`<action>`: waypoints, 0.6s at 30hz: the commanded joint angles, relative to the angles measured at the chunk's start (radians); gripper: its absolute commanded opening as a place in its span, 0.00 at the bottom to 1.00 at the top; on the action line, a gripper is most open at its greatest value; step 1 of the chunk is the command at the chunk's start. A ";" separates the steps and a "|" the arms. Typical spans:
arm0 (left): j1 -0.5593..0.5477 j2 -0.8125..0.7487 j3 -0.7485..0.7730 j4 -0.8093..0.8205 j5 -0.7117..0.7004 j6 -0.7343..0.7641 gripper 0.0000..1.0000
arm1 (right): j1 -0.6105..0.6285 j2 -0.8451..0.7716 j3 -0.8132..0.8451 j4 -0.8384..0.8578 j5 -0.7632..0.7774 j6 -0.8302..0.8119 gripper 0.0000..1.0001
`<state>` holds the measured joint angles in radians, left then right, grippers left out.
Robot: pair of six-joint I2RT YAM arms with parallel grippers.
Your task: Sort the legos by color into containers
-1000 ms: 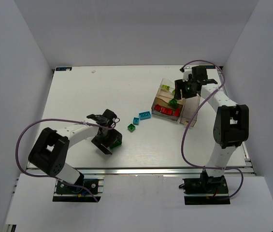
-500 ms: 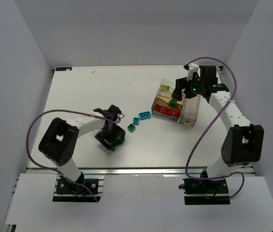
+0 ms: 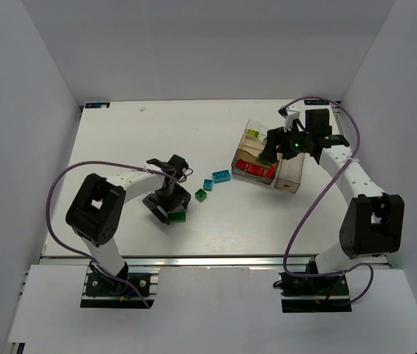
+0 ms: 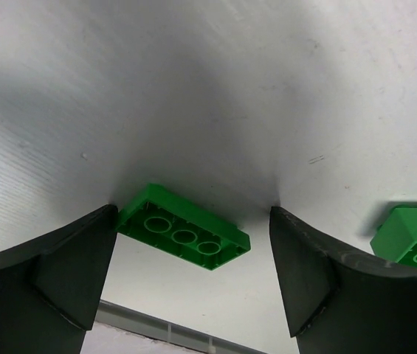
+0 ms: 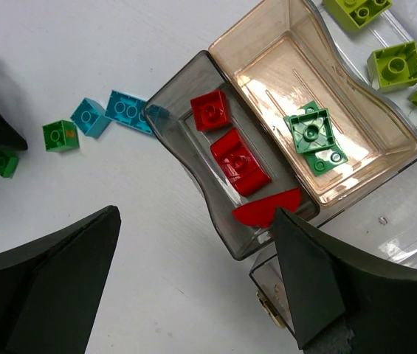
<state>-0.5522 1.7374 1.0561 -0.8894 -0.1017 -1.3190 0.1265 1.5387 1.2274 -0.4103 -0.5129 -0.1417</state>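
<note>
My left gripper (image 3: pixel 167 206) is open and low over the table. A dark green lego (image 4: pixel 184 237) lies hollow side up between its fingers, touching the left finger (image 4: pixel 60 280); it also shows in the top view (image 3: pixel 176 216). A second green lego (image 4: pixel 415 240) lies to the right. My right gripper (image 3: pixel 277 144) is open and empty above the containers. The grey container (image 5: pixel 186 133) holds red legos (image 5: pixel 239 161), the amber one (image 5: pixel 267 66) holds two green legos (image 5: pixel 311 133), and the clear one (image 5: pixel 415 29) holds lime legos (image 5: pixel 394 65).
A small green lego (image 3: pixel 201 195) and two cyan legos (image 3: pixel 221 175) lie on the table between the arms. A longer narrow box (image 3: pixel 291 171) stands at the cluster's right. White walls enclose the table on the left, back and right.
My left arm has swung and its gripper has shifted slightly back, with the green lego still at its fingers. My right gripper has risen a little higher above the containers.
</note>
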 commanded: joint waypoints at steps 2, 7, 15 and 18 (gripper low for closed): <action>0.011 0.022 0.021 0.007 -0.036 0.032 0.93 | -0.002 -0.048 -0.012 0.028 -0.038 -0.007 0.89; 0.011 0.030 0.005 0.035 -0.010 0.060 0.91 | -0.005 -0.054 -0.017 0.028 -0.032 -0.009 0.89; 0.011 -0.025 -0.039 0.113 0.016 0.113 0.57 | -0.002 -0.049 -0.016 0.033 -0.033 -0.001 0.89; 0.011 -0.052 -0.053 0.144 0.023 0.133 0.54 | -0.002 -0.046 -0.016 0.031 -0.035 0.002 0.89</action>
<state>-0.5453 1.7176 1.0309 -0.8314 -0.0750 -1.2144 0.1261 1.5150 1.2118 -0.4088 -0.5278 -0.1406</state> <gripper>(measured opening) 0.551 0.889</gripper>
